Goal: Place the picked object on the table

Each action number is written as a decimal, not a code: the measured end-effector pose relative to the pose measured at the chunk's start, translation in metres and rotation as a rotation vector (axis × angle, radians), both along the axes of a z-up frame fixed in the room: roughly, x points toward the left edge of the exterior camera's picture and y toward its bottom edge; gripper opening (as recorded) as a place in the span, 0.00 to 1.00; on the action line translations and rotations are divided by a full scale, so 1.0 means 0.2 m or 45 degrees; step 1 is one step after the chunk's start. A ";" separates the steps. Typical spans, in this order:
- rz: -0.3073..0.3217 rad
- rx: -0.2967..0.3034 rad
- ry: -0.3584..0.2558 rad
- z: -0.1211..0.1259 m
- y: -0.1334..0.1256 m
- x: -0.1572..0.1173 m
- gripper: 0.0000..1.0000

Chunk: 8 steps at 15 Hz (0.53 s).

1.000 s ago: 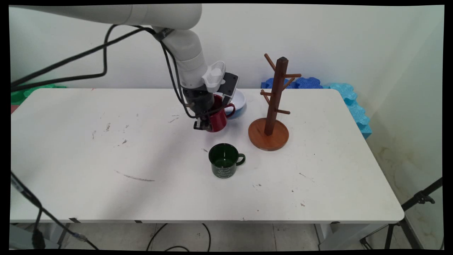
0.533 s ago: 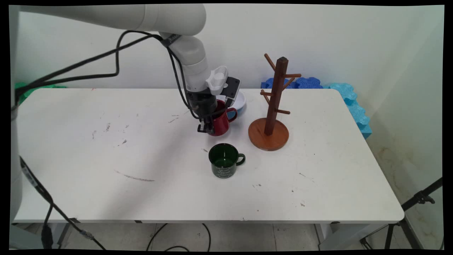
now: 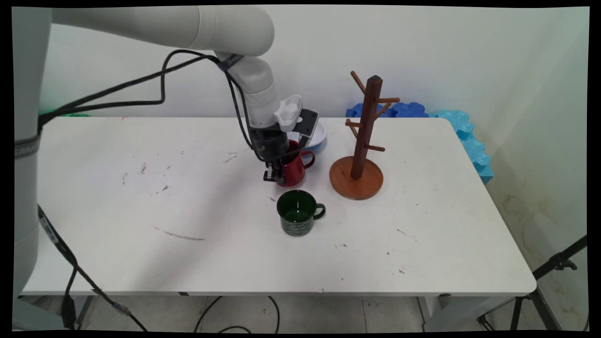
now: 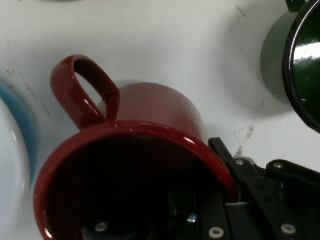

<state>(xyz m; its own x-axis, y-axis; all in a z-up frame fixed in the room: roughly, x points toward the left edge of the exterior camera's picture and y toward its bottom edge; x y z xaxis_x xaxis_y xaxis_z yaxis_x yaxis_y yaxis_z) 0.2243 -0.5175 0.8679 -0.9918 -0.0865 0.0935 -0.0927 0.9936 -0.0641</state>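
A black two-finger gripper [image 3: 273, 176] on a white arm reaches down over the middle of a smooth white worktop [image 3: 141, 211] marked with dark scuffs. It is clamped on the rim wall of a glossy dark red enamel mug [image 3: 292, 170], with one finger inside the cup and the other outside on its left side. The mug is cylindrical with a rounded loop handle pointing to the right in the main view; whether its base touches the worktop cannot be told. In the hand view the red mug [image 4: 135, 170] fills most of the picture, its round mouth toward the camera and its shiny handle at the upper left. Just in front of it stands an upright glossy dark green enamel mug [image 3: 297, 219], with pale lettering on its side and its handle to the right; the two mugs are near but apart. Behind the gripper sits a shallow round white bowl with a blue outer wall [image 3: 315, 135], partly hidden. To the right stands a brown wooden mug tree [image 3: 362, 141], a square post with slanted pegs rising from a round flat base.
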 end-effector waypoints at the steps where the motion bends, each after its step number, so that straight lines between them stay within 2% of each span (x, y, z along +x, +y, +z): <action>1: -0.002 0.003 0.003 -0.01 -0.01 0.00 0.00; 8: -0.029 0.002 0.011 -0.07 -0.04 0.01 0.00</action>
